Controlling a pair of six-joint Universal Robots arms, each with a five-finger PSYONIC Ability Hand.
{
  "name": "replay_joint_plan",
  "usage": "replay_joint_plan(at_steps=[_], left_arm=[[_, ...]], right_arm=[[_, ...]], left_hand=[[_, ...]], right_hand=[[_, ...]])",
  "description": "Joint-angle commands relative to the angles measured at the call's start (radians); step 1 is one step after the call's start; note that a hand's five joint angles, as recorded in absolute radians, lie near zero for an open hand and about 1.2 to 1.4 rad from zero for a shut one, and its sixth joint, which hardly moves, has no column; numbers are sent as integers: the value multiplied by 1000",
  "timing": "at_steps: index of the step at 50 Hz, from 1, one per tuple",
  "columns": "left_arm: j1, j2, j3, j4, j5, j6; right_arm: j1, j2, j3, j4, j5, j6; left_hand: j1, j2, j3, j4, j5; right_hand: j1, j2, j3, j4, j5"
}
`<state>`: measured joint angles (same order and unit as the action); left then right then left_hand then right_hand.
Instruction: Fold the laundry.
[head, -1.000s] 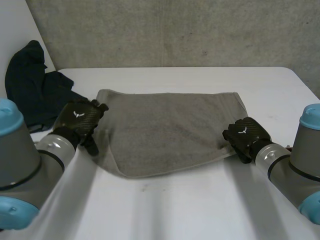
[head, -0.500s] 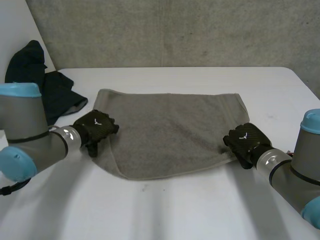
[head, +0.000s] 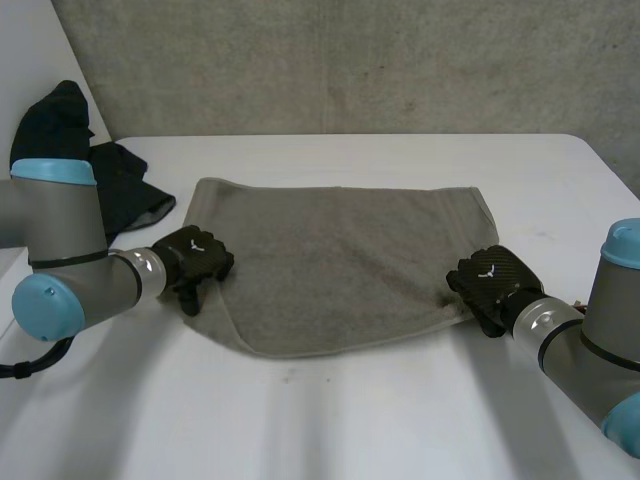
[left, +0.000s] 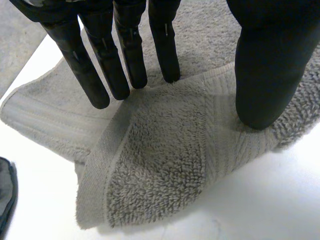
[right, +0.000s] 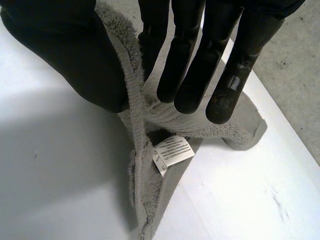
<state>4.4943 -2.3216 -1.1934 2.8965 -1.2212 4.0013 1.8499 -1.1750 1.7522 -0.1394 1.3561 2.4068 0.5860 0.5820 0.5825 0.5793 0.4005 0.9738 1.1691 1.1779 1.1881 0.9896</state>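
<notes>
Across the centre of your head view, the grey rectangular terry towel (head: 340, 265) lies flat on the white table (head: 350, 410), a dark crumpled garment (head: 100, 185) heaped at upper left. Your left hand (head: 195, 262) sits at the towel's lower-left corner, the turned-over corner lying unpinched under its straight fingers (left: 131, 55) and parted thumb. Your right hand (head: 487, 280) is at the lower-right corner, thumb and fingers (right: 185, 65) nipping a raised ridge of hem just beside a small white sewn-in label (right: 172, 152).
</notes>
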Motion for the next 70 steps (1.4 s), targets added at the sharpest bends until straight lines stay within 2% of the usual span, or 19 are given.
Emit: replay_joint_plan(at_steps=[1,9,14,20,41,43,47,52,56,61,70], left_arm=[[2,-2,3,0,-23,2],[2,-7,2,0,-32,2],[0,7,-14,0,-41,-2],[-6,30,-58,1,-64,-13],[45,372,-432,150,-66,-45],[57,409,-474,150,-67,-62],[75,491,-558,138,-72,-96],[77,582,-667,90,-87,-110],[77,657,-747,-3,-99,-108],[71,731,-798,-71,-100,-108],[68,703,-767,-11,-98,-116]], right_arm=[[0,0,0,0,0,0],[0,0,1,1,0,0],[0,0,1,1,0,-1],[-1,0,-2,3,2,-1],[-3,-2,0,40,6,-37],[-3,-5,-3,64,6,-49],[-8,-52,-10,203,6,-122],[-89,-124,9,496,2,-303],[-133,-196,45,648,21,-395],[-170,-290,76,722,3,-442],[-187,-299,69,704,8,-454]], left_hand=[[27,31,30,34,38],[47,51,51,54,58],[478,482,481,485,489],[675,679,679,682,686],[702,706,705,709,713],[798,802,802,805,809],[810,814,814,817,821],[810,814,814,817,821],[810,814,814,817,821],[810,814,814,817,821],[810,814,814,817,821]], right_hand=[[422,227,218,208,232],[422,227,218,208,232],[422,227,218,208,232],[422,227,218,208,232],[422,227,218,208,232],[422,227,218,208,232],[422,227,218,208,232],[422,227,218,208,232],[422,227,218,208,232],[422,227,218,208,232],[422,227,218,208,232]])
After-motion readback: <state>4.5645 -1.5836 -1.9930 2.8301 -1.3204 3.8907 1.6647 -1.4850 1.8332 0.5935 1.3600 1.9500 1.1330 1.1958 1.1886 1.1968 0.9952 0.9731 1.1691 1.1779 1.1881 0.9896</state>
